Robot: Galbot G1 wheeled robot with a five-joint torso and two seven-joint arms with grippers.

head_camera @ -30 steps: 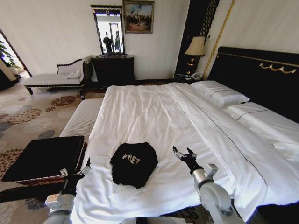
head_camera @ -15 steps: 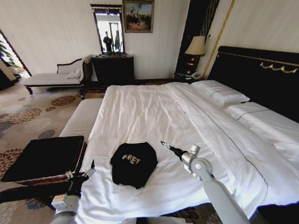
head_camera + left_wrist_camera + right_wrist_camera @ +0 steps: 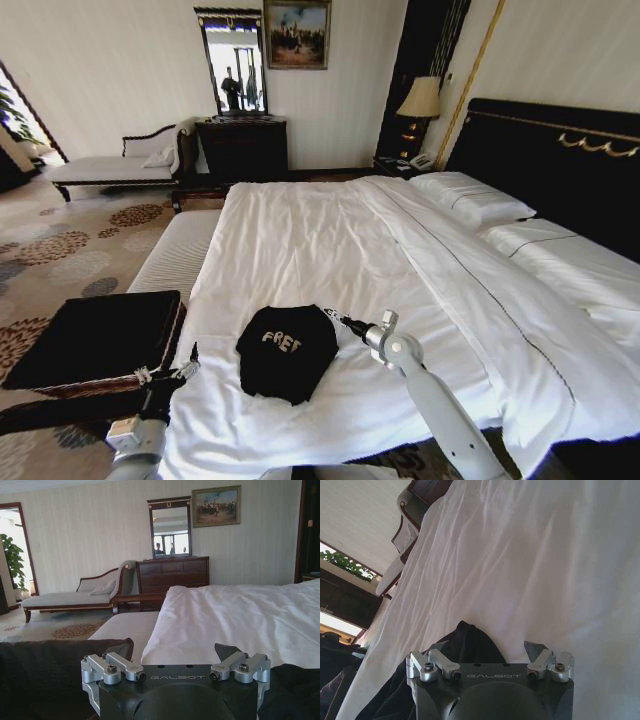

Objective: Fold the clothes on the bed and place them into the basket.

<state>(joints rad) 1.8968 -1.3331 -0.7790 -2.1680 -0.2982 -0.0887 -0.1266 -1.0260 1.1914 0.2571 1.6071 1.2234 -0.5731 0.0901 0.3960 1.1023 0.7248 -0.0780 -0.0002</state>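
The clothes are one black T-shirt (image 3: 287,352) with white "FREE" lettering, lying bunched in a compact shape near the foot of the bed (image 3: 330,230). My right gripper (image 3: 334,317) is open at the shirt's upper right edge, just above the duvet. In the right wrist view the right gripper (image 3: 487,647) has the dark T-shirt (image 3: 470,639) directly ahead between its spread fingers. My left gripper (image 3: 190,362) is open at the bed's left edge, between the shirt and the basket (image 3: 95,340). The left wrist view shows the left gripper (image 3: 172,652) holding nothing.
The wicker basket with black lining sits on a dark wooden stand left of the bed. A striped white bench (image 3: 180,250) runs along the bed's left side. Pillows (image 3: 470,200) and the black headboard (image 3: 560,160) are on the right. A chaise (image 3: 110,168) and dresser (image 3: 242,150) stand at the far wall.
My right arm has swung left across the duvet, bringing its gripper from well right of the shirt up to the shirt's right edge. The left gripper has barely shifted.
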